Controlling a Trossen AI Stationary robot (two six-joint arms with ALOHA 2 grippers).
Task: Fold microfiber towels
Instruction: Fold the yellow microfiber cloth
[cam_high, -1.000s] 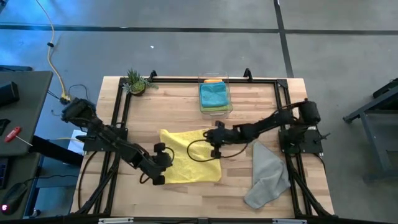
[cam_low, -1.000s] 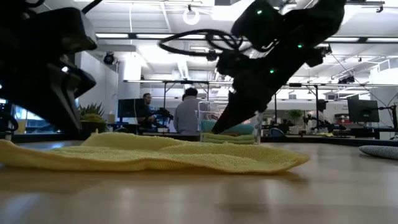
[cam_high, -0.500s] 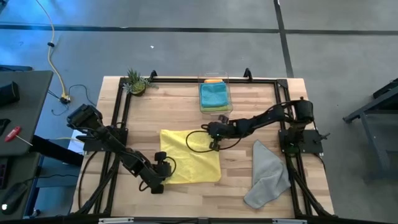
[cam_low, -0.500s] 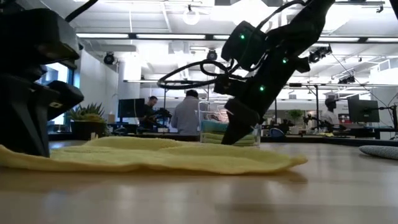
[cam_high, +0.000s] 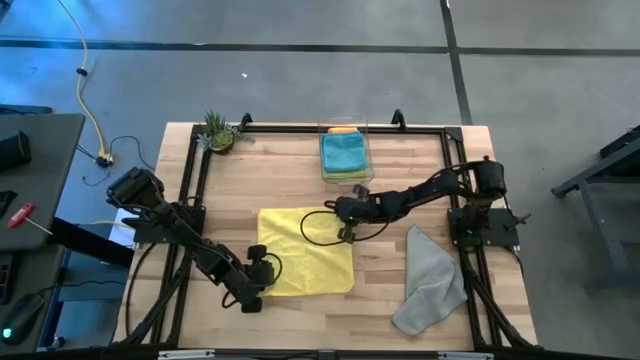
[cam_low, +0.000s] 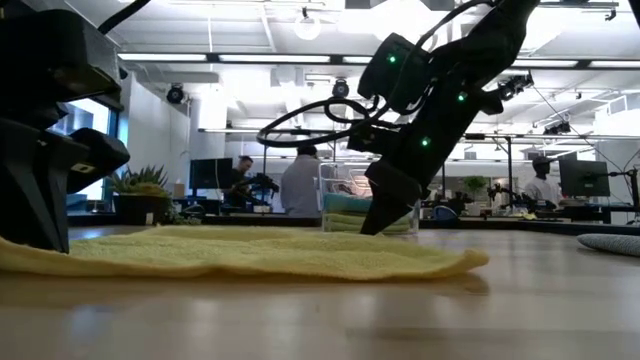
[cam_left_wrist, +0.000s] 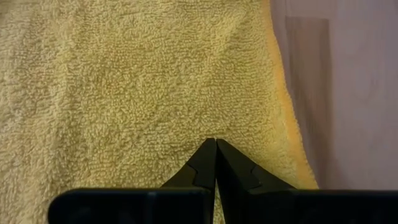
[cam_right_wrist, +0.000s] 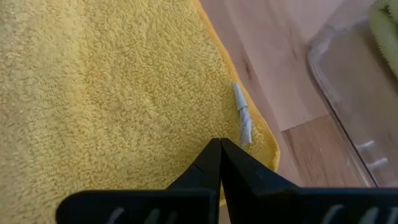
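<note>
The yellow towel (cam_high: 305, 250) lies spread flat on the table's middle; it also shows in the low view (cam_low: 260, 255). My left gripper (cam_high: 262, 284) is shut, its tips down on the towel's near left corner area (cam_left_wrist: 216, 142). My right gripper (cam_high: 339, 211) is shut, its tips down at the towel's far right corner (cam_right_wrist: 219, 142), beside a small white tag (cam_right_wrist: 242, 118). The grey towel (cam_high: 430, 280) lies crumpled at the near right. A teal towel (cam_high: 344, 152) lies on others in the clear bin (cam_high: 368, 170). My left gripper sets its shut fingertips (cam_left_wrist: 205, 158) on the yellow towel's top face close to its edge (cam_left_wrist: 283, 106), slanting down from above. The cloth lies flat around them; no pinched fold shows. My right gripper sets its shut fingertips (cam_right_wrist: 208, 158) on the towel's top face by the tagged corner (cam_right_wrist: 264, 140), slanting down from the right. The cloth lies flat on the table.
A small potted plant (cam_high: 218, 132) stands at the far left corner. The black frame rails (cam_high: 190, 190) run along the table's sides. People stand in the room beyond the table (cam_low: 300, 185). Bare wood shows between the yellow and grey towels (cam_high: 380, 270).
My left gripper has gone toward the near left corner of the yellow towel. My right gripper has gone from the towel's right side toward its far right corner. The towel's hump has flattened out; it now lies lower and smoother.
</note>
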